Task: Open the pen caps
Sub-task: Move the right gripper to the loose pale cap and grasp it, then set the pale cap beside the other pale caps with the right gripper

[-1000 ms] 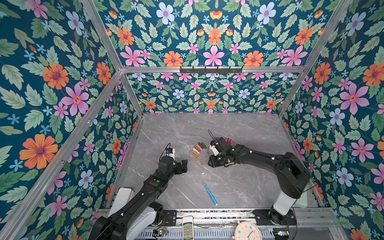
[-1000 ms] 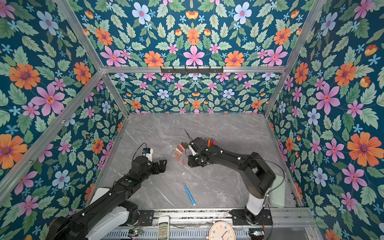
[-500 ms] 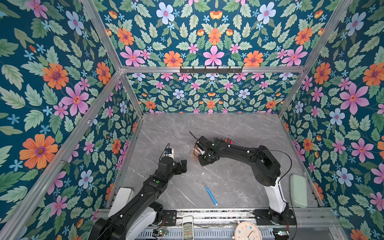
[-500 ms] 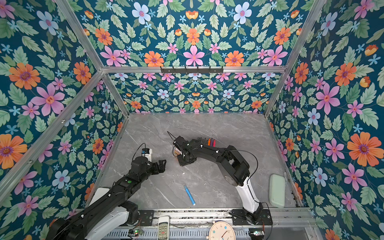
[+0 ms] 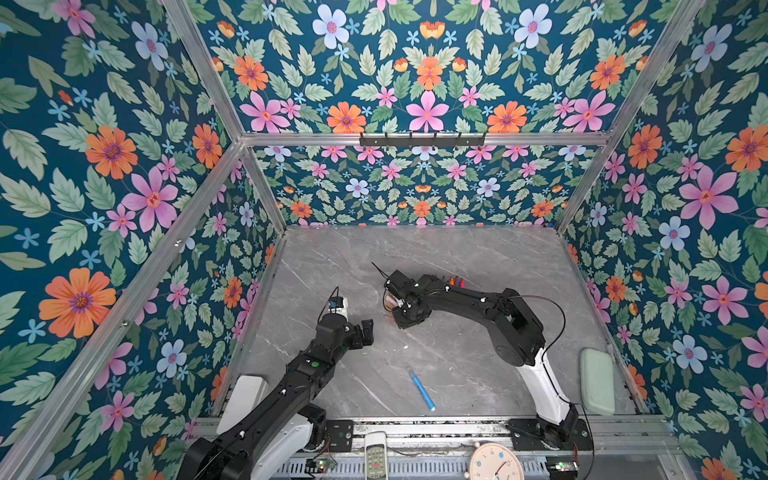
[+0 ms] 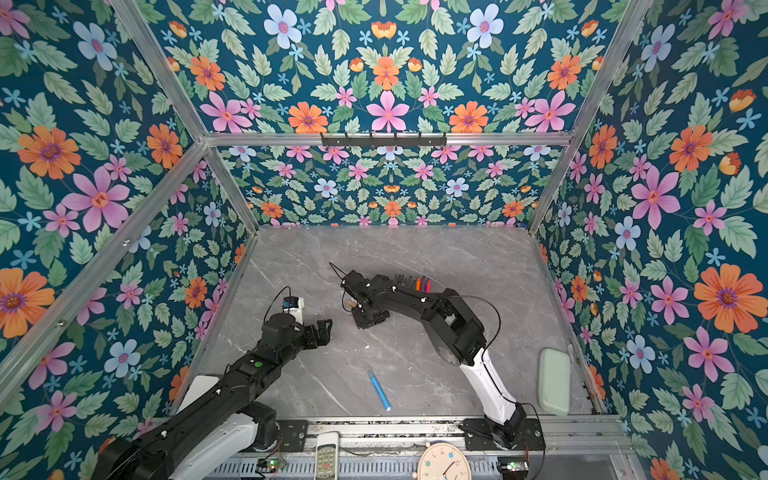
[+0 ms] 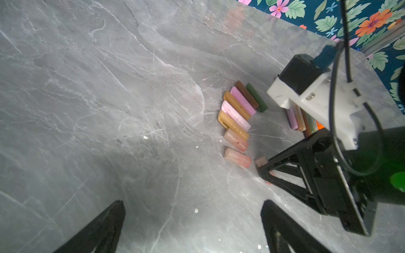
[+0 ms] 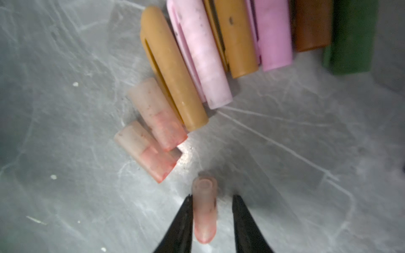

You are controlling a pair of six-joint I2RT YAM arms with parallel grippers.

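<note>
A translucent pink cap (image 8: 205, 210) lies on the table (image 8: 65, 109) between the parted jaws of the right gripper (image 8: 212, 198) — one finger touching it, the other apart (not clamped). The other pen caps (image 7: 237, 118) fan just beside it. The left gripper (image 5: 365, 332), spread wide and empty, sits at eight o'clock from the right one.

No writing, label or number can be read anywhere.

Both top views hang high at the near edge, looking down over the whole desk (image 5: 457, 257) and 3 flowered walls (image 5: 415, 187). The left wrist camera looks low across the desk at the pen caps (image 7: 237, 116); the right wrist camera sits close over the same caps.
</note>
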